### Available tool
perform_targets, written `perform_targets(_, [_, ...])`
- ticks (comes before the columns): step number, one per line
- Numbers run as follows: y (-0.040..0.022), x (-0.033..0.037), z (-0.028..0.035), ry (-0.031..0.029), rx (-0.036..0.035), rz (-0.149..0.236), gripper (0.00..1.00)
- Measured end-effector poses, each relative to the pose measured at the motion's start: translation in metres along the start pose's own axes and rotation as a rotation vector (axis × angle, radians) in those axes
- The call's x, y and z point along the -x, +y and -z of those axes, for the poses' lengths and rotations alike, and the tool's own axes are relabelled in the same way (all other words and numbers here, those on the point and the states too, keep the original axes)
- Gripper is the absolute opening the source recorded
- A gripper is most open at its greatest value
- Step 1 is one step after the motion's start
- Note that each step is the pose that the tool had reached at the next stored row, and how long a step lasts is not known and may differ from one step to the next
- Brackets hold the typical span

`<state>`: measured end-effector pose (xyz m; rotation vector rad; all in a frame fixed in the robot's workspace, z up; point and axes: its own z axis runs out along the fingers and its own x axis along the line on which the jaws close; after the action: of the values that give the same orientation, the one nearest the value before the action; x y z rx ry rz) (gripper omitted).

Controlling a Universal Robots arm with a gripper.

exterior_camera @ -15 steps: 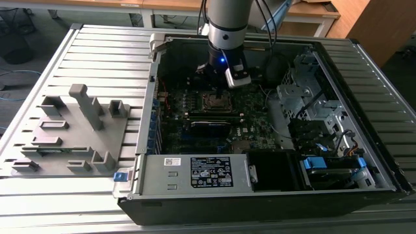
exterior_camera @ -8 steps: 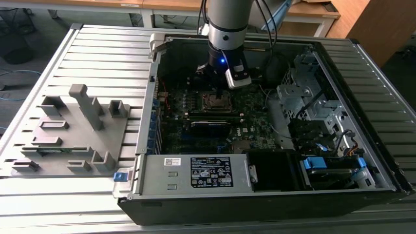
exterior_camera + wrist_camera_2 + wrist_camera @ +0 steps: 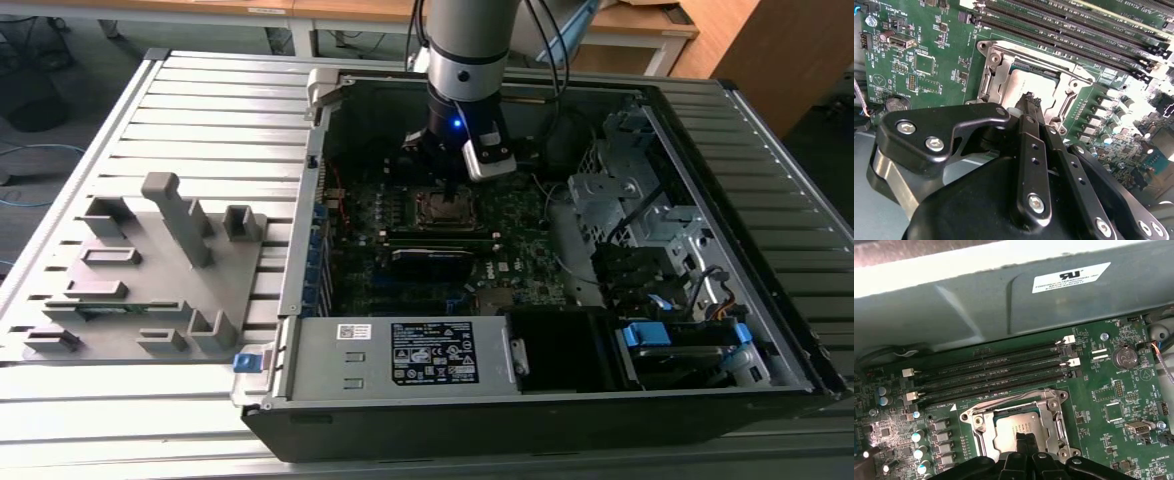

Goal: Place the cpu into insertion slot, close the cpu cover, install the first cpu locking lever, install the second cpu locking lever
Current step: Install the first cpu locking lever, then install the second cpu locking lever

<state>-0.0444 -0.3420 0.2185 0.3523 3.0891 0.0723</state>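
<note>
Fingers of the tool (image 3: 1029,100) sit pressed together, gripping nothing, tips just over the cpu (image 3: 1016,430), which lies in the slot (image 3: 974,422) under the lowered cover (image 3: 1074,75); pressing down here risks scratching the chip or bending socket pins

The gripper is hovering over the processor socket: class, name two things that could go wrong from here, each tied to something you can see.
1. The gripper's fingertips sit right above the chip in its socket. A slight sideways drift could scrape the chip's metal top or catch the silver cover.

2. The memory slots run close beside the socket, so a tilted approach might knock their white clips.
</note>
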Motion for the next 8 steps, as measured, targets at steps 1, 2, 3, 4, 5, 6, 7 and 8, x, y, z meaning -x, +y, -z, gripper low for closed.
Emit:
perform_targets(1, [-0.0001, 0.0, 0.0001, 0.0005, 0.0013, 0.0, 0.11])
perform_targets(2, [0.0, 0.0, 0.0001, 0.0005, 0.0017, 0.0, 0.11])
perform_targets(3, [0.0, 0.0, 0.0, 0.0005, 0.0021, 0.0, 0.11])
perform_targets(4, [0.0, 0.0, 0.0, 0.0028, 0.0122, 0.0, 0.11])
perform_targets(5, [0.0001, 0.0, 0.0015, 0.0037, 0.0162, -0.001, 0.11])
perform_targets(6, [0.0001, 0.0, 0.0016, 0.0037, 0.0162, -0.001, 0.11])
perform_targets(7, [0.0001, 0.0001, 0.0018, 0.0037, 0.0162, -0.001, 0.11])
perform_targets(8, [0.0001, 0.0001, 0.002, 0.0037, 0.0161, -0.001, 0.11])
